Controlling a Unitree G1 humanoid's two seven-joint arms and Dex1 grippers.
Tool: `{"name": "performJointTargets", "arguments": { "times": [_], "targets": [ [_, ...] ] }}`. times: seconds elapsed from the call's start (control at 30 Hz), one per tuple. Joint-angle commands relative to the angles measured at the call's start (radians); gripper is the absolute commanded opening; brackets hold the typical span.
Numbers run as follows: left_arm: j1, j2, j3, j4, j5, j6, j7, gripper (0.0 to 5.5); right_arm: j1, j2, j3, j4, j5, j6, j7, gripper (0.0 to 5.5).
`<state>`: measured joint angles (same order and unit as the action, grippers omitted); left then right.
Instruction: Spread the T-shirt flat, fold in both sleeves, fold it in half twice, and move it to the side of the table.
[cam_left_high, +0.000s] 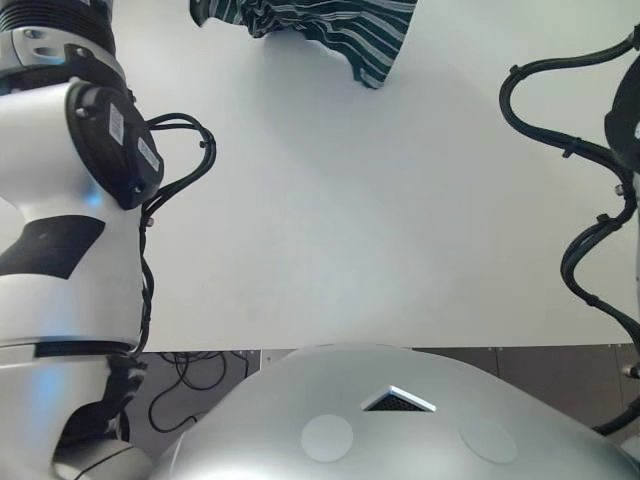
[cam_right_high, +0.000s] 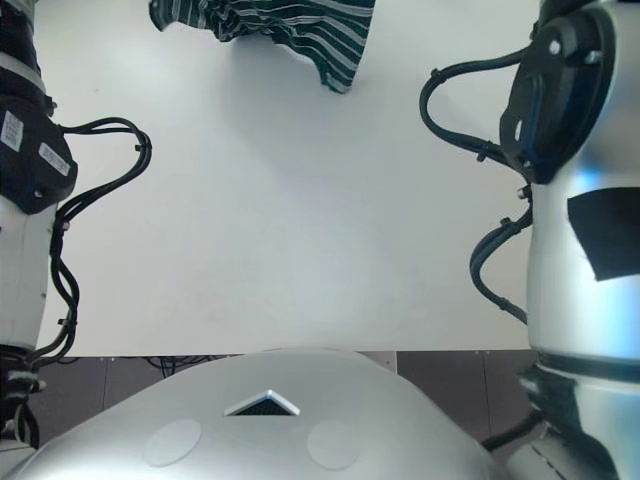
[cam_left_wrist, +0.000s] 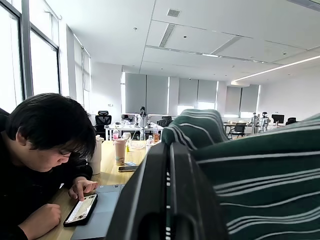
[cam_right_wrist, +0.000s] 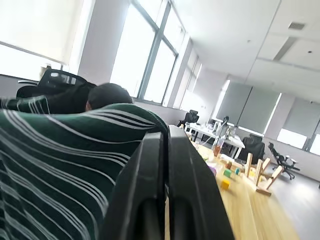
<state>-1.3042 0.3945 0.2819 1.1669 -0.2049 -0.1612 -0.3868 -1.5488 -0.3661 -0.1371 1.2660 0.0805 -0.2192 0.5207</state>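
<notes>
The left gripper (cam_left_wrist: 169, 200) is seen with its two black fingers pressed together. Green, white-striped cloth of the T-shirt (cam_left_wrist: 250, 190) is pinched in the seam between them and bulges just beside them. The right gripper (cam_right_wrist: 165, 190) is likewise closed on the same striped cloth, which is heaped against one side of its fingers. In the head views the T-shirt is seen bunched, not flat, hanging from the raised grippers over the table, at the top edge of the picture (cam_left_high: 350, 220), near the middle of that edge. It is held up in the air between the two grippers, and one loose striped corner at its right end is pointed towards the near edge.
</notes>
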Motion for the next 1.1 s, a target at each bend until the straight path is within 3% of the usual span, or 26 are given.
{"name": "performJointTargets", "arguments": {
  "times": [0.03, 0.2, 0.43, 0.6, 0.83, 0.97, 1.1],
  "targets": [
    [0.005, 0.020, 0.017, -0.047, -0.019, -0.004, -0.019, 0.01, -0.048, -0.009, -0.018, -0.020, 0.013, -0.017, 0.043, 0.00],
    [0.158, 0.018, -0.002, -0.284, -0.070, 0.104, -0.144, 0.01, 0.019, -0.023, -0.010, -0.058, 0.005, -0.021, 0.162, 0.00],
    [0.543, 0.134, 0.038, -0.972, -0.234, 0.485, -0.217, 0.01, 0.128, -0.092, -0.020, -0.209, 0.047, 0.071, 0.365, 0.00],
    [0.722, 0.220, 0.090, -1.291, -0.351, 0.684, -0.221, 0.01, 0.288, -0.162, 0.025, -0.541, 0.123, 0.282, 0.583, 0.00],
    [1.026, 0.354, 0.193, -1.653, -0.566, 0.925, -0.297, 0.01, 0.628, -0.389, 0.127, -1.224, 0.312, 0.720, 0.873, 0.00],
    [1.250, 0.436, 0.236, -1.839, -0.659, 1.006, -0.395, 0.01, 0.792, -0.510, 0.169, -1.456, 0.373, 0.819, 0.965, 0.00],
    [1.536, 0.517, 0.232, -1.980, -0.617, 1.005, -0.525, 0.01, 0.977, -0.626, 0.220, -1.636, 0.408, 0.838, 1.043, 0.00]
  ]
}}
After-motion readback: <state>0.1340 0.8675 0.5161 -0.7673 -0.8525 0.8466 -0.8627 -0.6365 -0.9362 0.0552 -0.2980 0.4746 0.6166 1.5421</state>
